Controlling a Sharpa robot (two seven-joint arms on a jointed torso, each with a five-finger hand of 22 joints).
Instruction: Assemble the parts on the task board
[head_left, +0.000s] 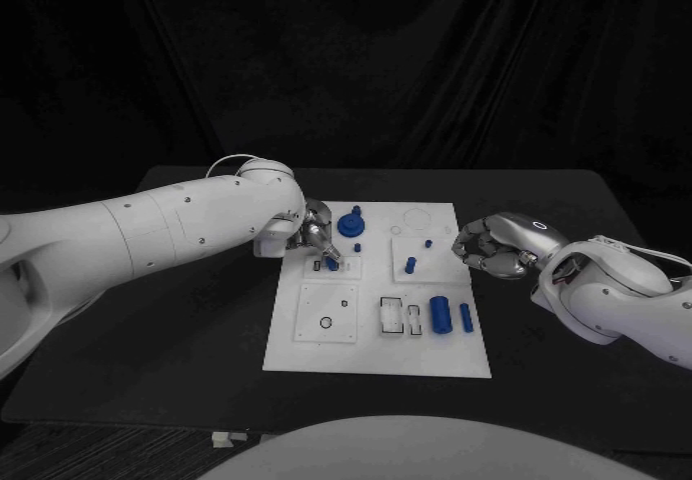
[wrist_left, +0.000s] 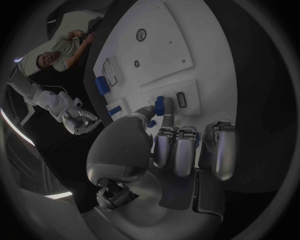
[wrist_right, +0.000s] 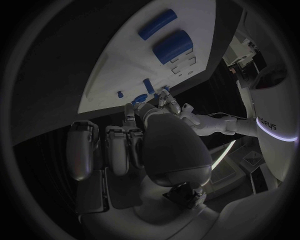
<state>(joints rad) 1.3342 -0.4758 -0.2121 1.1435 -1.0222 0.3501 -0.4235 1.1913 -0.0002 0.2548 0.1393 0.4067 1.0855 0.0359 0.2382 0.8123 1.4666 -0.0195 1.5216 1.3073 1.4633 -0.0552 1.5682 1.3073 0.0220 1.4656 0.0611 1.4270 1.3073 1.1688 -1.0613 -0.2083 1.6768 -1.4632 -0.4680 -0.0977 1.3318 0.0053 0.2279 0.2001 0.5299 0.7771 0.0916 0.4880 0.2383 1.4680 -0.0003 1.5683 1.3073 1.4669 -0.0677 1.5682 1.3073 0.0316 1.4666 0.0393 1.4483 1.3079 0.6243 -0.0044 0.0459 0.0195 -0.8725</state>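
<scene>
Only readable text is in the right wrist view: dark lettering running vertically on a white robot torso panel at the rim, just above a glowing ring. It reads roughly "Sharpa", upside down; not all characters are clear, so the full word can't be confirmed. Nothing legible on the task board: its outlines and slots carry no readable labels or numbers. No markings readable on either arm or on either hand. The counter carries no print.
</scene>
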